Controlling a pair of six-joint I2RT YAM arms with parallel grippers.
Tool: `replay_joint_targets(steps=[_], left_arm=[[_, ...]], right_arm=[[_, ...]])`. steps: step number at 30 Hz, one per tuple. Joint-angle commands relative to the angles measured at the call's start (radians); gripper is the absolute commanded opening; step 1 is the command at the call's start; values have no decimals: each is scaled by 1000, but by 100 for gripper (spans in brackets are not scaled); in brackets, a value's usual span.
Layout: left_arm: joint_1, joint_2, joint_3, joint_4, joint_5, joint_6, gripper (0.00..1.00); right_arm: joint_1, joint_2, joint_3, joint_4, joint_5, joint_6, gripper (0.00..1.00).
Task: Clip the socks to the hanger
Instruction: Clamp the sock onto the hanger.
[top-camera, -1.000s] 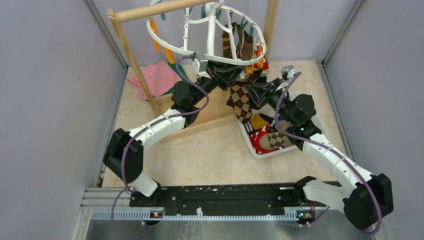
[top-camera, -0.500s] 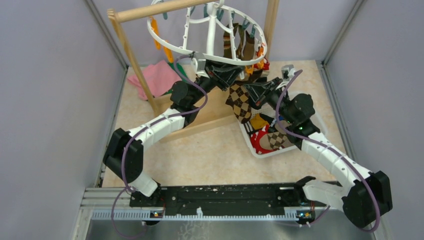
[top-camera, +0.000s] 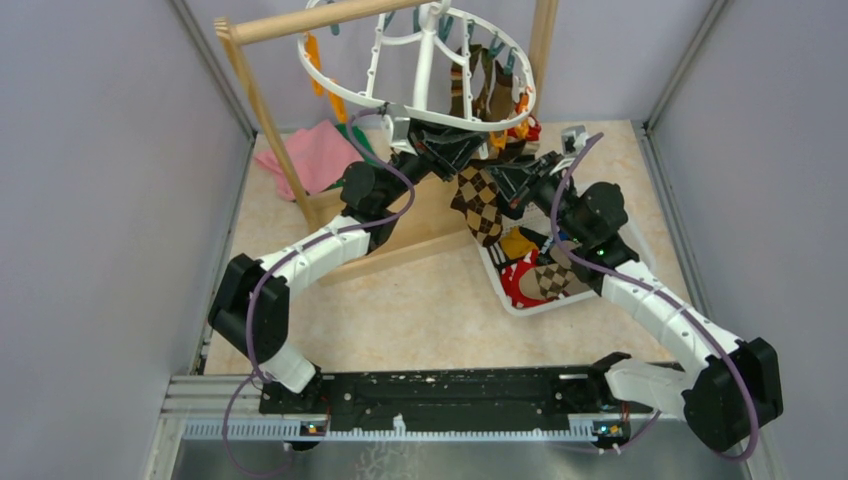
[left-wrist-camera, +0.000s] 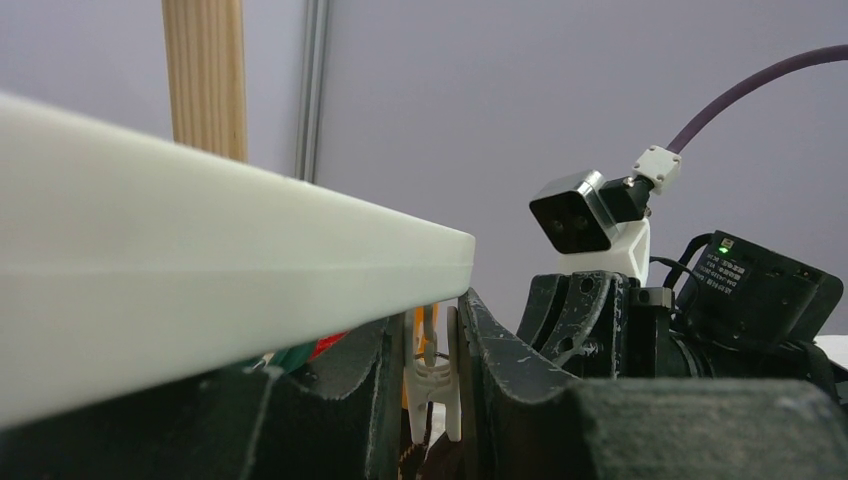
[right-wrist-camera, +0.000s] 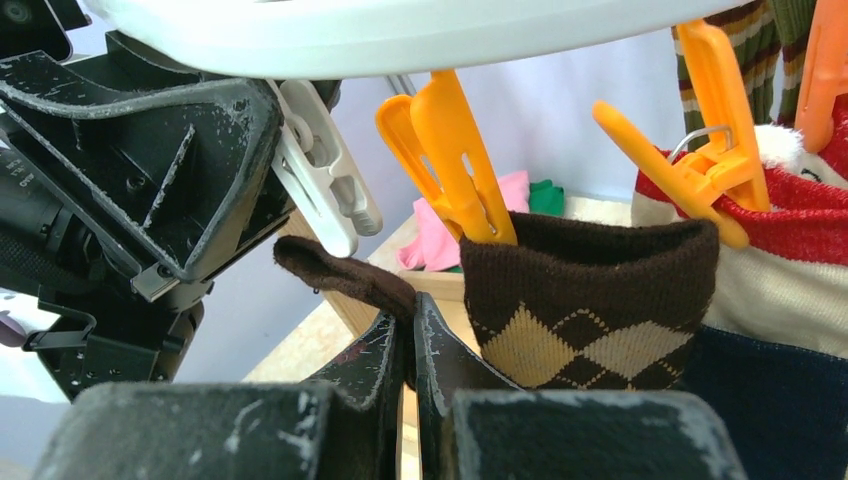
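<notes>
While both arms reach in under the near rim of the hanger (top-camera: 400, 108), I have the two grippers working at almost the same spot. The left gripper (left-wrist-camera: 431, 335) is closed on a white clip (left-wrist-camera: 432, 385) that dangles from that rim, with a finger pressed to each side of it. From the right wrist camera, the clip pokes out of those jaws toward the sock. The right gripper (right-wrist-camera: 408, 335) is all but shut, with only a sliver between its fingers, and it pinches a brown flap of cuff on the brown argyle sock (right-wrist-camera: 590, 300).

That sock hangs just under the hanger's near rim, between the two grippers. Its foot drops over the base board of the wooden rack (top-camera: 262, 105), just left of the white basket (top-camera: 497, 275). An orange clip (right-wrist-camera: 455, 160) meets the left end of the cuff of another brown argyle sock behind it, but I cannot tell whether it actually bites the fabric.

Right of it, a second orange clip (right-wrist-camera: 705, 130) grips a red-and-white striped sock (right-wrist-camera: 800, 240), with navy fabric (right-wrist-camera: 790, 390) below. Brown-green striped socks (top-camera: 478, 90) hang at the hanger's far right. In the basket lie another argyle sock (top-camera: 548, 280) and a mustard sock (top-camera: 515, 243). A pink cloth (top-camera: 315, 155) lies at the far left, beside the rack's post.
</notes>
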Motion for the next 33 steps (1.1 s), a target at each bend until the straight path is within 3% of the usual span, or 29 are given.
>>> replay_joint_targets(steps=[1, 13, 33], left_arm=[[10, 11, 18, 54, 19, -39, 23], [13, 23, 22, 66, 35, -59, 22], [43, 52, 25, 152, 124, -98, 23]], right_arm=[[-5, 4, 69, 28, 30, 30, 0], [-5, 12, 97, -19, 92, 89, 0], [-6, 16, 114, -76, 33, 163, 0]])
